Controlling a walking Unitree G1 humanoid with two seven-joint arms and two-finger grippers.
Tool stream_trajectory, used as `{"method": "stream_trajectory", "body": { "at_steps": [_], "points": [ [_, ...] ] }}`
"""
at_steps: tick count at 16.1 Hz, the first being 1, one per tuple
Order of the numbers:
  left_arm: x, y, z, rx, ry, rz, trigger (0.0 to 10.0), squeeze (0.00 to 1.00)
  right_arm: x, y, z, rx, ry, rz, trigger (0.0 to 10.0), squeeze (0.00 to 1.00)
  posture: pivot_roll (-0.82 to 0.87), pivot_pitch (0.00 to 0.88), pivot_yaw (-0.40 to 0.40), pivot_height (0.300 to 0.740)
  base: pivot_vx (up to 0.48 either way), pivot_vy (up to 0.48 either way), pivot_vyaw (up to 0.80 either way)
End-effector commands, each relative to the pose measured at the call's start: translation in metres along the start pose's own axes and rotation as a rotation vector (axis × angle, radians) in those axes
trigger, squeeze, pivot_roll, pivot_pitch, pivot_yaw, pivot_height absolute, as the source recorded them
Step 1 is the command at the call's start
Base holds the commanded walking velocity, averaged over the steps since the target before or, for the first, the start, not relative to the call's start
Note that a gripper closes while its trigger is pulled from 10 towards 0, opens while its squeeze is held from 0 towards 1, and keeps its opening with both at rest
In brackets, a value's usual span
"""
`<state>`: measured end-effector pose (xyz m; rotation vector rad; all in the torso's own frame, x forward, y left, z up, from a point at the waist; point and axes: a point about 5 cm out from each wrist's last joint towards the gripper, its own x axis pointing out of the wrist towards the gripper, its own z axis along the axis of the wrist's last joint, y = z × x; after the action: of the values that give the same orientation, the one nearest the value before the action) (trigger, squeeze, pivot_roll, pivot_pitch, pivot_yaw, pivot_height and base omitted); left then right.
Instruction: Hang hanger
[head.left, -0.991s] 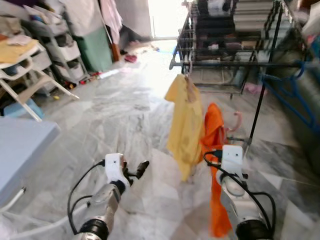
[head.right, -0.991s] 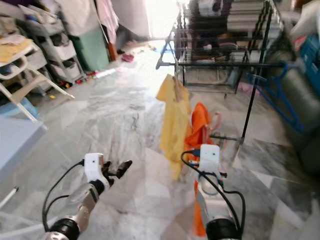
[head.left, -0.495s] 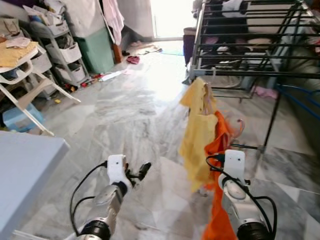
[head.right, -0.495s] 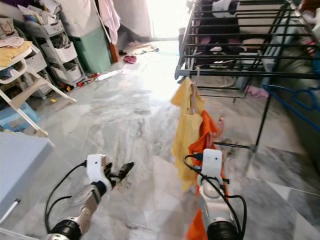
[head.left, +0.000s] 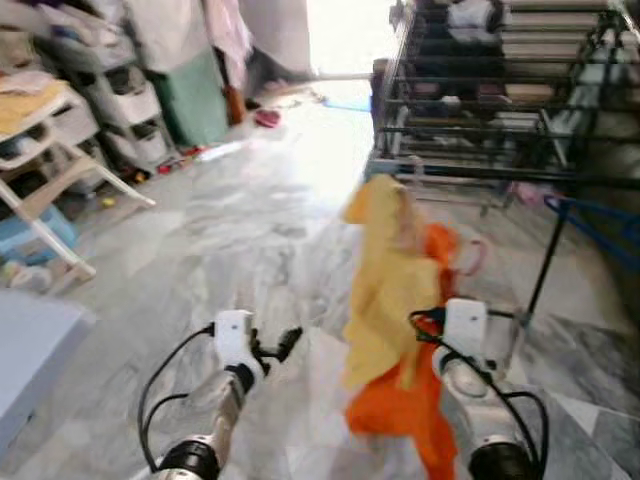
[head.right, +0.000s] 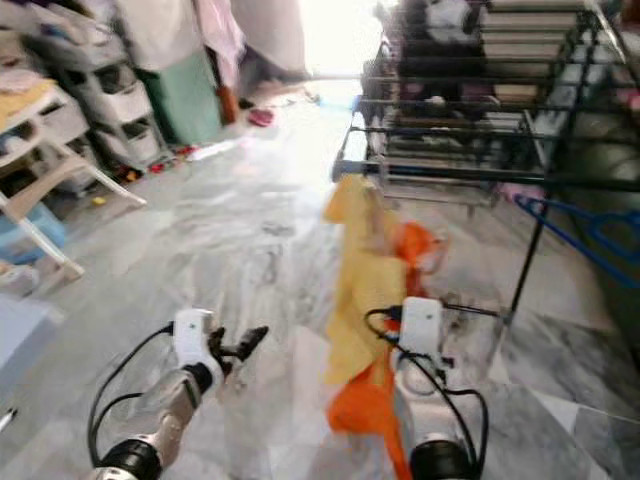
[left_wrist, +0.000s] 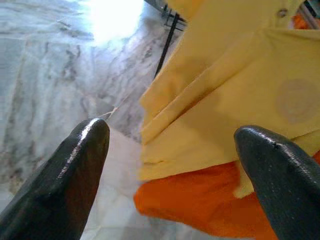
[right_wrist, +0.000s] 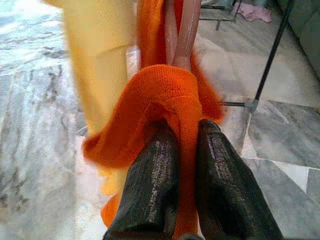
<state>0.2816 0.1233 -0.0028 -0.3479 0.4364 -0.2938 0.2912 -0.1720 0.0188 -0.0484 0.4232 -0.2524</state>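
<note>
Right gripper (right_wrist: 182, 145) is clamped tight on the orange garment (right_wrist: 165, 95), black fingers (right_wrist: 150, 185) pinched together with the knit fabric between them. A pinkish hanger (right_wrist: 186, 30) runs up out of the orange cloth just beyond the fingertips; in the left eye view its loop (head.left: 468, 257) sits right of centre frame. A yellow garment (head.left: 385, 290) hangs against the orange one, in front of it and slightly left, mid-frame, motion-blurred. The orange cloth (head.left: 400, 410) droops to lower centre, beside the right arm's white wrist housing (head.left: 465, 325).

Left gripper (head.left: 272, 350) is at lower left of centre, held over the marble floor (head.left: 230, 230), fingers spread wide, holding nothing; its wrist view looks between the two tips at the yellow and orange clothes.

A black metal drying rack (head.left: 480, 100) fills the upper right, one leg (head.left: 545, 265) slanting down at right. Blue hanger (head.right: 590, 225) at far right edge. White shelving (head.left: 90, 100) and a folding chair (head.left: 40, 170) at upper left.
</note>
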Motion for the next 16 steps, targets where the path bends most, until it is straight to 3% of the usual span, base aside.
{"method": "stream_trajectory", "body": {
  "at_steps": [1, 3, 8, 13, 16],
  "points": [
    [0.004, -0.007, 0.003, 0.002, -0.005, -0.028, 10.0, 0.0, 0.003, -0.005, 0.015, -0.002, -0.057, -0.019, 10.0, 0.0, -0.12, 0.0, 0.092, 0.74, 0.315, 0.0, 0.0],
    [0.003, -0.006, 0.002, -0.02, -0.005, -0.021, 10.0, 0.0, 0.003, -0.005, 0.015, -0.012, -0.06, -0.016, 10.0, 0.0, -0.12, 0.0, 0.091, 0.74, 0.0, 0.0, 0.0],
    [-0.004, -0.005, -0.008, 0.015, 0.028, -0.046, 10.0, 0.0, 0.001, -0.004, 0.013, -0.035, -0.063, -0.005, 10.0, 0.0, -0.12, 0.0, 0.095, 0.74, 0.0, 0.0, 0.0],
    [-0.014, -0.014, -0.016, 0.062, 0.063, -0.183, 10.0, 0.0, -0.003, -0.006, 0.01, -0.058, -0.072, -0.011, 10.0, 0.0, -0.12, 0.0, 0.093, 0.74, 0.0, 0.0, 0.0],
    [-0.02, -0.017, -0.011, 0.111, 0.06, -0.254, 10.0, 0.0, -0.005, -0.01, 0.022, -0.139, -0.17, -0.026, 10.0, 0.0, -0.12, 0.0, 0.092, 0.74, 0.0, 0.0, 0.0]
  ]
}}
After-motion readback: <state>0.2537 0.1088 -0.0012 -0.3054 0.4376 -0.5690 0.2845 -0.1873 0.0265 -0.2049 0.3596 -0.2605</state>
